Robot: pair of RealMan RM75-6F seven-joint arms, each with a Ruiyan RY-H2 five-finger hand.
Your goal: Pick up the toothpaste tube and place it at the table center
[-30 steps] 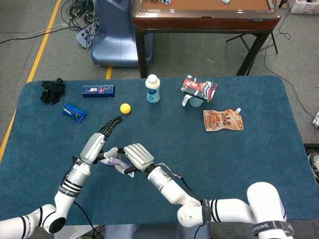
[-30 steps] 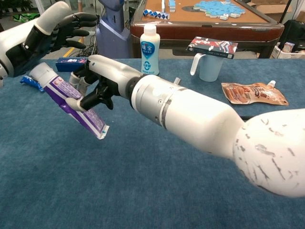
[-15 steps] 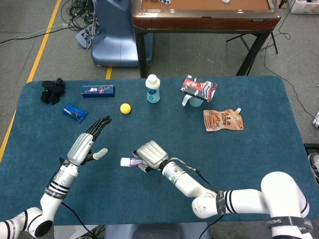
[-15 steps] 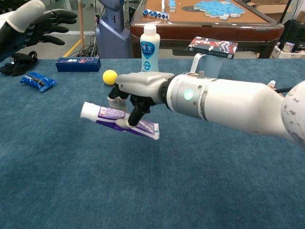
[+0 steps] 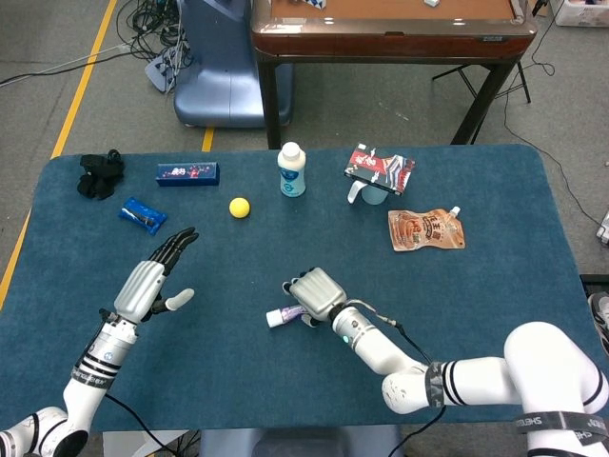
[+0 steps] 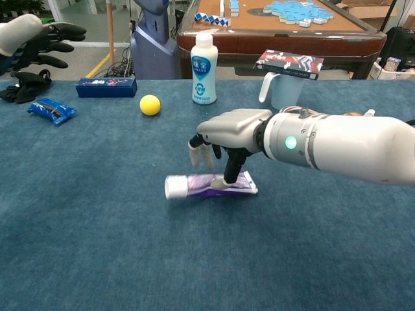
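The right hand (image 6: 224, 139) has carried the toothpaste tube (image 6: 207, 185) from the left hand (image 5: 152, 281) to desk (image 5: 495, 295) centre; fingers have released it. Withdrawing the hand remains; left hand, at nine o'clock, spread wide.

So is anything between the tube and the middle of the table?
Nothing visible. The tube lies on the cloth near the table's middle, under the right hand. The ball and bottle stand farther back, off to the side.
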